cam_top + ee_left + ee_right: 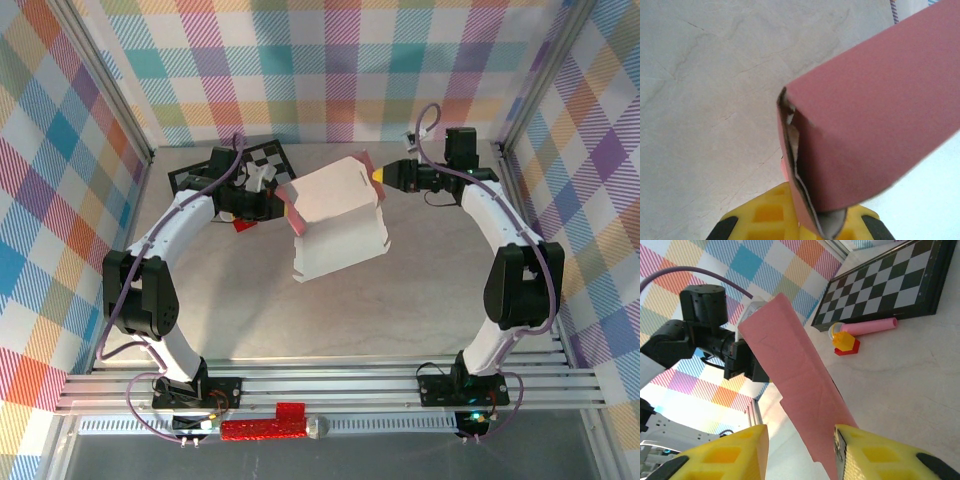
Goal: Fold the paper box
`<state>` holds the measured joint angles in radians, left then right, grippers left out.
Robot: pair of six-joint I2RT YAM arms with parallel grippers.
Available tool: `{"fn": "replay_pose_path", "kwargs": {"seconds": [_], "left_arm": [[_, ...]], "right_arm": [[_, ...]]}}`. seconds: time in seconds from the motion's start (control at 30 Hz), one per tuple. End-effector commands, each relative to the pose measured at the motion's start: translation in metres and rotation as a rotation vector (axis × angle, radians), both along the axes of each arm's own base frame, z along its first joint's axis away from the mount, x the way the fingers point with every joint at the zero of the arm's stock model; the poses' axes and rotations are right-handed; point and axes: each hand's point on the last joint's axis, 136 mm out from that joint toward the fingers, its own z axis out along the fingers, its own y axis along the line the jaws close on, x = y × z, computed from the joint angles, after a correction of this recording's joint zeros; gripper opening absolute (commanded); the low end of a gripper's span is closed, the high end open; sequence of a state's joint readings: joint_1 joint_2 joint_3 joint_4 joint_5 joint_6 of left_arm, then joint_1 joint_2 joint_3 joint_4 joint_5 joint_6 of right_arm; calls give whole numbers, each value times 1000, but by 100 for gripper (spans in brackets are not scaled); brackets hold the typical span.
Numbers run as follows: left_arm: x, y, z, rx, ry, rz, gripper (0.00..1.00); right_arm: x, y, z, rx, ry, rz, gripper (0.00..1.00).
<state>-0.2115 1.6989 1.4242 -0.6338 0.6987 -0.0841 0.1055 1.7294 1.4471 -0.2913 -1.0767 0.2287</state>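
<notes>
Hanging over the tabletop [420,310], the paper box [338,215] is being clamped at its 9 o'clock edge by the left pincer [272,192]. At 2 o'clock the right pincer [380,175] is sitting apart around its edge. One-sided hold, so it's probably risking a twist or slip.
</notes>
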Motion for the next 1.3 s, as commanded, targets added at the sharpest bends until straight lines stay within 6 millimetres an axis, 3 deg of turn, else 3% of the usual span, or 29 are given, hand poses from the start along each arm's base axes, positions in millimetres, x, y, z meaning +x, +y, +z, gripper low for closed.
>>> {"fn": "replay_pose_path", "kwargs": {"seconds": [0.0, 0.23, 0.37, 0.47, 0.7, 1.27], "left_arm": [[-1, -1, 12, -28, -10, -24, 0], [-4, 1, 9, -15, -4, -19, 0], [-3, 1, 9, -19, -5, -15, 0], [-4, 0, 8, -23, -2, -15, 0], [-2, 0, 8, -24, 0, -8, 0], [0, 0, 3, -24, 11, -1, 0]], "right_arm": [[2, -1, 8, -33, -71, -5, 40], [8, -17, 34, -24, -127, -80, 38], [12, -27, 32, -4, -113, -97, 38], [14, -24, 20, 11, -69, -57, 39], [14, -1, 18, 30, -54, 25, 42], [4, 17, 7, -25, -56, 47, 41]]}}
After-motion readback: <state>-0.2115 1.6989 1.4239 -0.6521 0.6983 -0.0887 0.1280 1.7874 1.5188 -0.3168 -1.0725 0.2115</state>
